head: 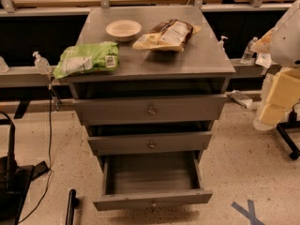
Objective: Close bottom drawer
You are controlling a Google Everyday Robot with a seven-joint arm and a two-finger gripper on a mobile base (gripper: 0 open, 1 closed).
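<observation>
The grey metal cabinet [154, 62] has three drawers. The bottom drawer [152, 199] is pulled far out toward me. Its slim front with a small round knob [153, 203] is nearest, and its plain grey box [152, 172] is empty. The middle drawer [150, 143] and the top drawer [150, 109] each stand out a little. My gripper is in view. A white rounded part [287, 34] at the right edge may be my arm, well away from the drawers.
On the cabinet top lie a white bowl [123, 29], a green bag [86, 57] and a brown snack bag [166, 34]. A black stand [9, 172] and a black post [70, 205] are at the lower left. My gripper's cream fingers are on the right. Blue tape [248, 212] marks the floor.
</observation>
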